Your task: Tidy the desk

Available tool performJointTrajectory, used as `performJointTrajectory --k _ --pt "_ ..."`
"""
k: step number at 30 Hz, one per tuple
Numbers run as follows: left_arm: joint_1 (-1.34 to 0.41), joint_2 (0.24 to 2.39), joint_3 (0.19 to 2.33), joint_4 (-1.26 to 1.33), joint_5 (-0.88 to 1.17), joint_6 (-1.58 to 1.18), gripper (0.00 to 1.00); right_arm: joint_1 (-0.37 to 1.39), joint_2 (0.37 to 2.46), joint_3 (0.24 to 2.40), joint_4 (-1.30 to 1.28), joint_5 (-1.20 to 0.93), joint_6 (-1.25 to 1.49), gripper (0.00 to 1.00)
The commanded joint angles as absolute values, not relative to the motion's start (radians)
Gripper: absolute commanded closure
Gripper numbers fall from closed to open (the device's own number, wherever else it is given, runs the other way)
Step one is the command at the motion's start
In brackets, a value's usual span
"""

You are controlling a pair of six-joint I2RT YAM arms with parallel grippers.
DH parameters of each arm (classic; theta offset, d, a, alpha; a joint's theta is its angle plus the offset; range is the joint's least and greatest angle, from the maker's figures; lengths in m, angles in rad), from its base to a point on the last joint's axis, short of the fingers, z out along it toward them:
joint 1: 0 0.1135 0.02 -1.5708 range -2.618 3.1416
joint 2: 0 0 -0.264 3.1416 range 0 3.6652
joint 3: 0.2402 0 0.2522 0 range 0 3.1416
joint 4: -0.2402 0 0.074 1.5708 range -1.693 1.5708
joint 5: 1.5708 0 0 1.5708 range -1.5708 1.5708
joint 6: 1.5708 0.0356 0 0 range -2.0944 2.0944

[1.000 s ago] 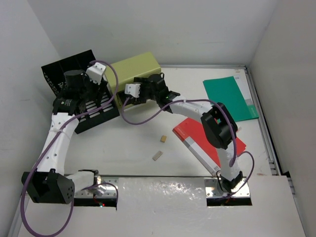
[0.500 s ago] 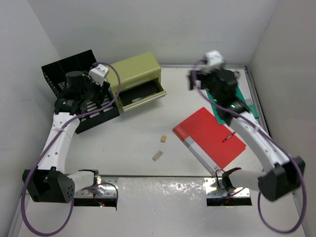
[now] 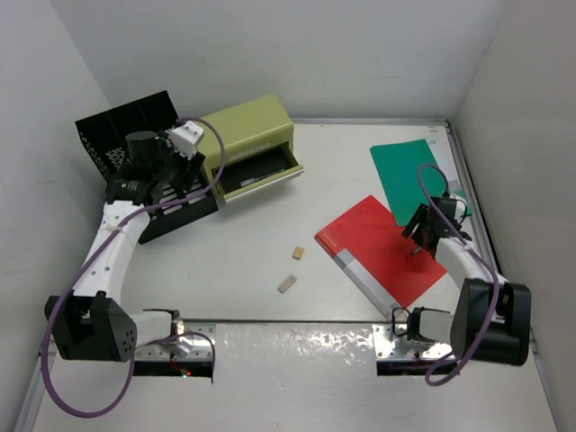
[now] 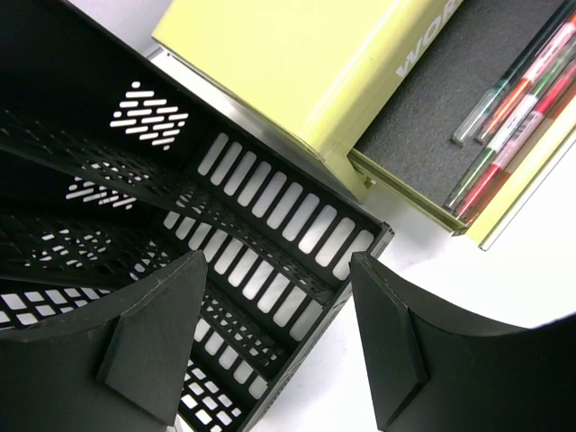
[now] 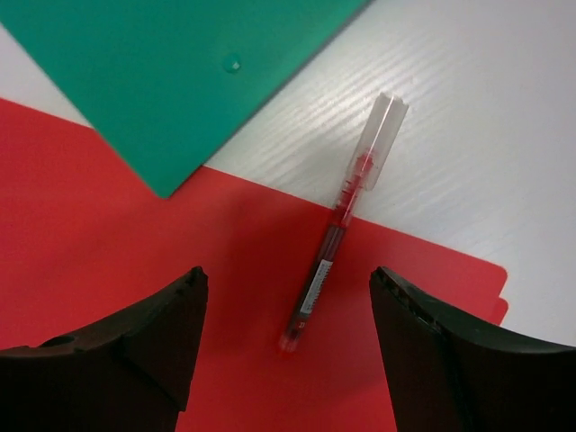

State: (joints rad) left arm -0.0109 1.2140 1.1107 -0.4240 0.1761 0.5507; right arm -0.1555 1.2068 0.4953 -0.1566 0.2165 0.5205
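Note:
The white desk (image 3: 252, 234) carries a red folder (image 3: 378, 256) and a green folder (image 3: 416, 178) at the right. A red pen (image 5: 335, 245) lies half on the red folder and half on the desk; it shows small in the top view as the red pen (image 3: 415, 253). My right gripper (image 5: 286, 281) hangs open just above it, one finger on each side, touching nothing; from above, the right gripper (image 3: 420, 236) sits at the folder's right edge. My left gripper (image 4: 277, 265) is open and empty over the corner of a black mesh rack (image 4: 225, 225).
An olive-green drawer box (image 3: 245, 129) stands at the back left, its drawer (image 3: 261, 175) pulled open with several pens (image 4: 508, 121) inside. The black rack (image 3: 117, 135) fills the far left corner. Two small tan blocks (image 3: 297, 254) (image 3: 287, 284) lie mid-desk. White walls close in three sides.
My right arm has swung from the drawer box across to the right and come down over the red pen. The drawer is left open. My left arm has barely shifted.

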Motion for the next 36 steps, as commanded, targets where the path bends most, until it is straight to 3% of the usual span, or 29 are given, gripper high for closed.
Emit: performJointTrajectory --k 1,6,11,14,15,16,23,31,34,36 --pt "-0.002 1.215 1.091 -0.371 0.167 0.58 0.37 -0.16 1.267 0.532 -0.118 0.236 0.584 0.3" --pt "-0.002 1.242 1.094 -0.361 0.156 0.601 0.37 -0.17 1.393 0.529 -0.095 0.267 0.587 0.33" --pt "0.0 1.25 1.108 -0.379 0.17 0.609 0.37 -0.195 1.431 0.502 -0.101 0.331 0.612 0.5" --pt "-0.002 1.249 1.115 -0.38 0.164 0.609 0.37 -0.207 1.407 0.459 -0.081 0.331 0.623 0.77" --pt "-0.002 1.246 1.118 -0.387 0.169 0.609 0.37 -0.209 1.385 0.443 -0.057 0.328 0.624 0.93" --pt "0.003 1.244 1.121 -0.399 0.188 0.609 0.37 -0.209 1.372 0.433 -0.054 0.321 0.626 1.0" --pt "0.031 1.215 1.134 -0.419 0.206 0.609 0.37 -0.213 1.186 0.368 -0.02 0.291 0.606 1.0" --pt "0.049 1.203 1.186 -0.494 0.252 0.586 0.37 -0.181 0.876 0.463 0.033 0.249 0.462 1.0" --pt "0.054 1.212 1.209 -0.5 0.253 0.554 0.37 -0.036 0.907 0.602 0.106 0.183 0.367 1.0" --pt "0.058 1.219 1.223 -0.491 0.245 0.532 0.37 0.182 1.017 0.761 0.175 0.239 0.186 1.0"
